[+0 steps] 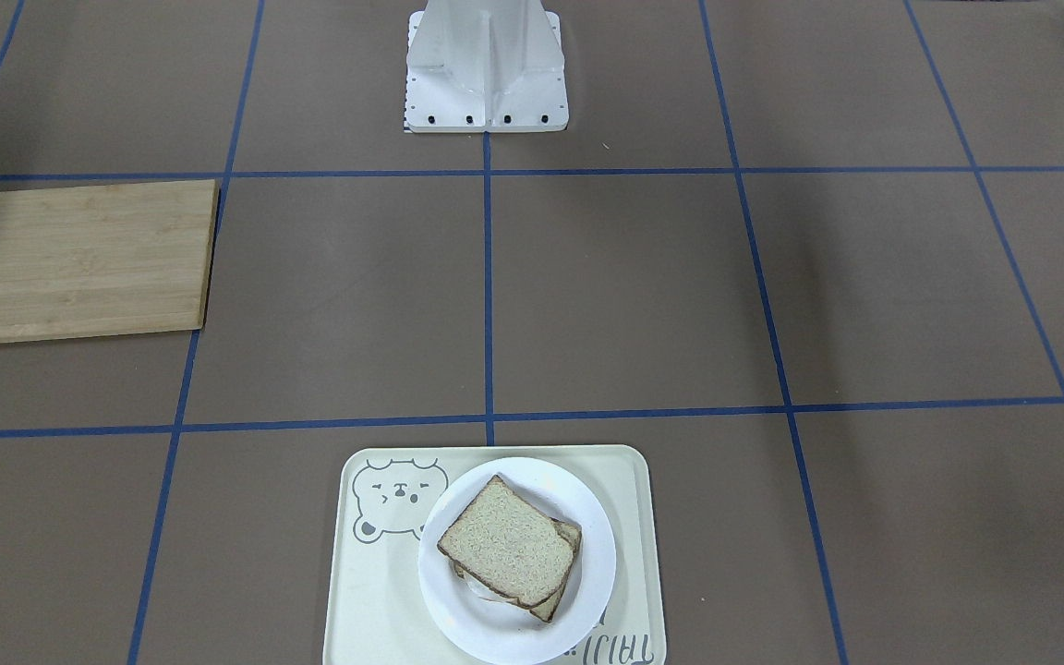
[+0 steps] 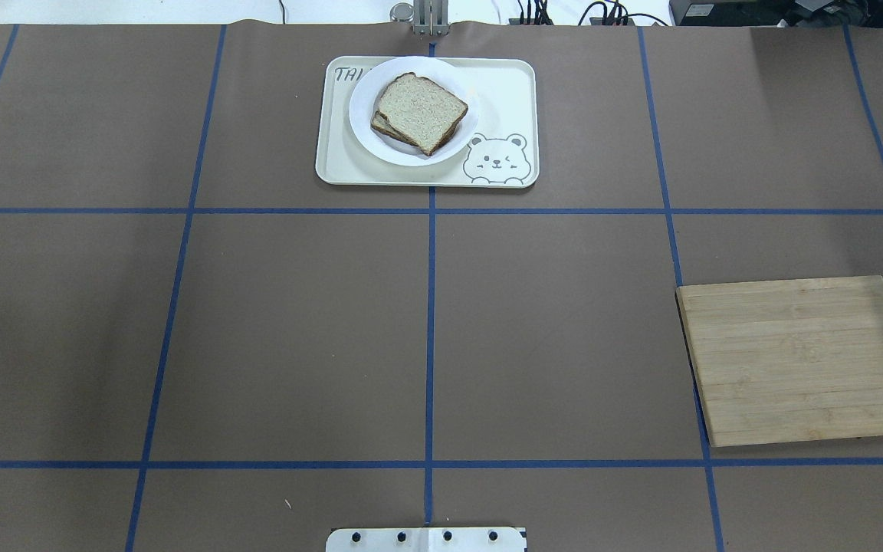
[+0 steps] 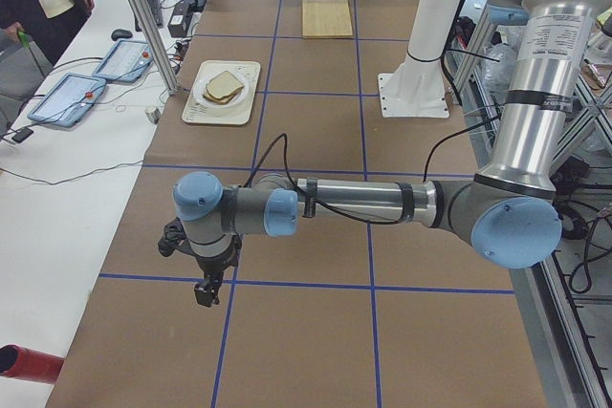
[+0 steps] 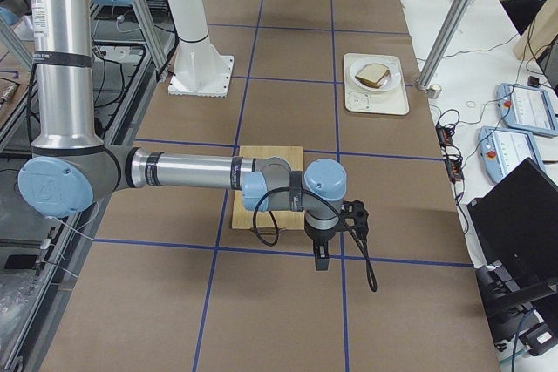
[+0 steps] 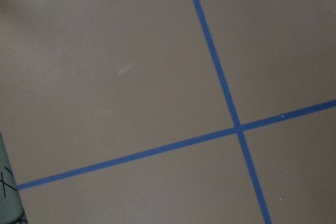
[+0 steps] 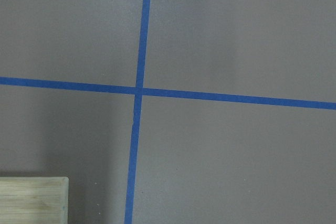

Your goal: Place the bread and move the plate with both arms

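Observation:
The plain bread point(image 1: 506, 545) lies on top of a second slice on the white plate point(image 1: 486, 637), which sits on the cream bear-print tray point(image 1: 366, 591). The bread point(image 2: 420, 110), plate point(image 2: 365, 92) and tray point(image 2: 510, 84) are at the far middle of the table in the overhead view. My left gripper point(image 3: 206, 293) hangs over bare table far from the tray, near the table's left end. My right gripper point(image 4: 321, 260) hangs just past the cutting board at the right end. Both show only in side views, so I cannot tell whether they are open or shut.
A bamboo cutting board point(image 2: 802, 360) lies on the robot's right side, bare on top; its corner shows in the right wrist view point(image 6: 31, 200). The white robot base point(image 1: 486, 74) stands at the near middle edge. Blue tape lines grid the brown table.

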Controlling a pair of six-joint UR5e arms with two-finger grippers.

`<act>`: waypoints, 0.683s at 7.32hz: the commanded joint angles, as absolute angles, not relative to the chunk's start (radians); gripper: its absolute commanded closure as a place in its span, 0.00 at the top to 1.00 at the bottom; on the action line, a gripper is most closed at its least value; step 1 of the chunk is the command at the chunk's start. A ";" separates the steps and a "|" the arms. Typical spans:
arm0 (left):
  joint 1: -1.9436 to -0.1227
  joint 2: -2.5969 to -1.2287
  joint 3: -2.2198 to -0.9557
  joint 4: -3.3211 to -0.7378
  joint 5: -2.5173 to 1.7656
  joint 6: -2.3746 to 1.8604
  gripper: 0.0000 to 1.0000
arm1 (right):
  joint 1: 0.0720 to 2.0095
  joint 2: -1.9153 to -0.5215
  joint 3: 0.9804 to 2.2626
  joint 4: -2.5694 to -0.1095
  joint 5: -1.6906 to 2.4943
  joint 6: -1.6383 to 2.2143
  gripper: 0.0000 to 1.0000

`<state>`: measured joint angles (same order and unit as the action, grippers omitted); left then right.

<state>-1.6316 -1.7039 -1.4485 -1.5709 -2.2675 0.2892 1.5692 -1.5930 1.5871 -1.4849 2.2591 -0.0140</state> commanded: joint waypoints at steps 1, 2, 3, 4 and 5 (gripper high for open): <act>-1.644 -1.646 -1.480 -1.574 -2.330 0.284 0.98 | 1.569 -1.592 1.588 -1.485 2.258 -0.012 1.00; -1.640 -1.664 -1.468 -1.571 -2.332 0.237 0.98 | 1.569 -1.592 1.589 -1.485 2.260 -0.012 1.00; -1.640 -1.663 -1.491 -1.578 -2.335 0.101 0.98 | 1.569 -1.592 1.589 -1.485 2.260 -0.012 1.00; -1.637 -1.642 -1.526 -1.588 -2.335 0.098 0.98 | 1.569 -1.592 1.589 -1.485 2.258 -0.011 1.00; -1.637 -1.638 -1.538 -1.589 -2.333 0.100 0.98 | 1.569 -1.591 1.589 -1.485 2.257 -0.008 1.00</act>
